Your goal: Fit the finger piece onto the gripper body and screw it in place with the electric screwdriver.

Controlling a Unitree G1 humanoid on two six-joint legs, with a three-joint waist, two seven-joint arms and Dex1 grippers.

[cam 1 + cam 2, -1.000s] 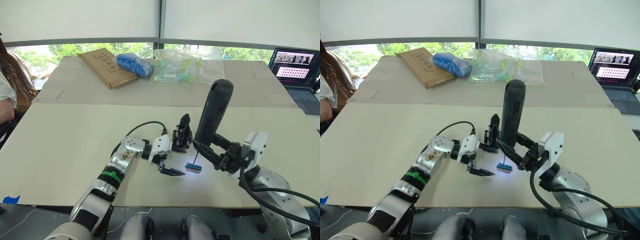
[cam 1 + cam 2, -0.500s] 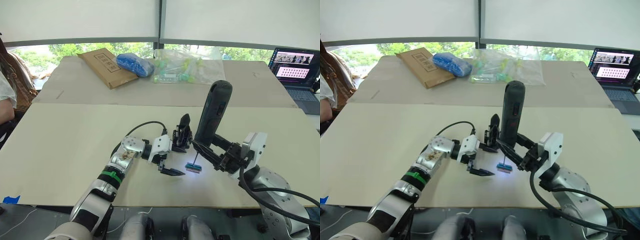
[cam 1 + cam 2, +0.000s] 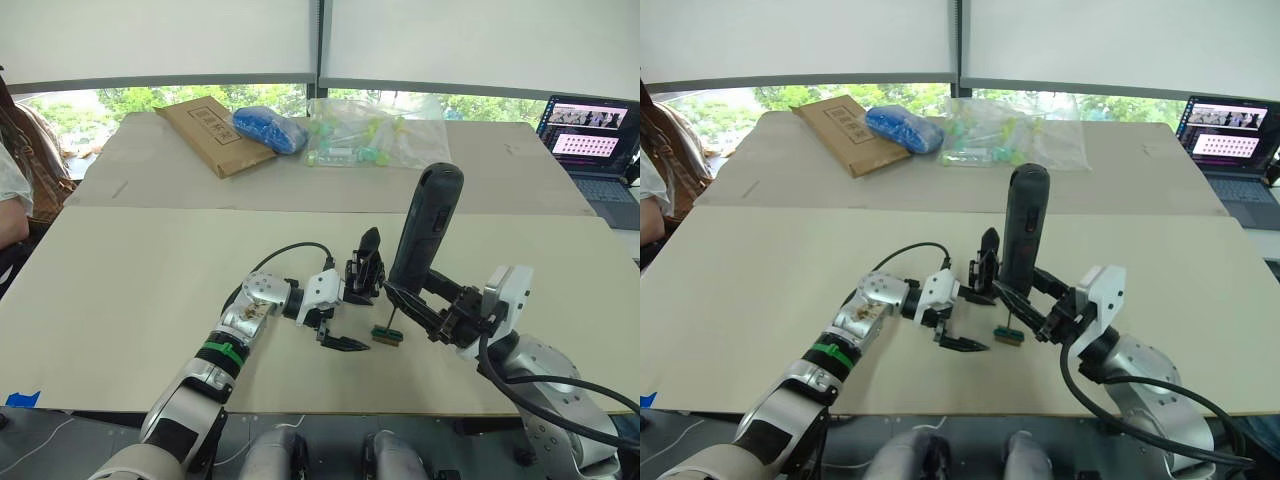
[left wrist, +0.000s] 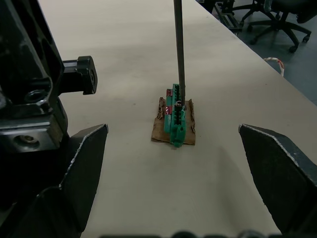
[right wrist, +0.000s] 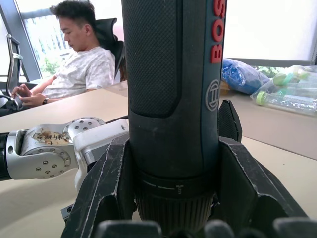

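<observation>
1. I see a person (image 3: 12,195) seated at the far left edge of the frame, beside the table (image 3: 130,290).
2. Upper left of centre: cardboard box (image 3: 205,133) with a blue bag (image 3: 270,128) against it; a clear plastic bag (image 3: 375,130) of parts sits to its right.
3. Left gripper (image 3: 352,318) is in the lower centre, fingers spread wide. One finger lies against the gripper body (image 3: 366,272), the other (image 3: 346,343) points low over the table. I can't tell whether it actually clamps the body.
4. Gripper body stands just left of the screwdriver, its pointed finger sticking up.
5. Small green block (image 4: 177,120) sits on a brown pad on the table, between the left fingers in the left wrist view.
6. Electric screwdriver (image 3: 426,232) stands near upright at centre, bit (image 4: 178,49) down on the green block.
7. Right gripper (image 3: 425,305) is clamped around the screwdriver's lower barrel, right of centre.
8. Laptop (image 3: 592,140) is in the upper right corner.
9. Finger piece: I can't pick it out.
</observation>
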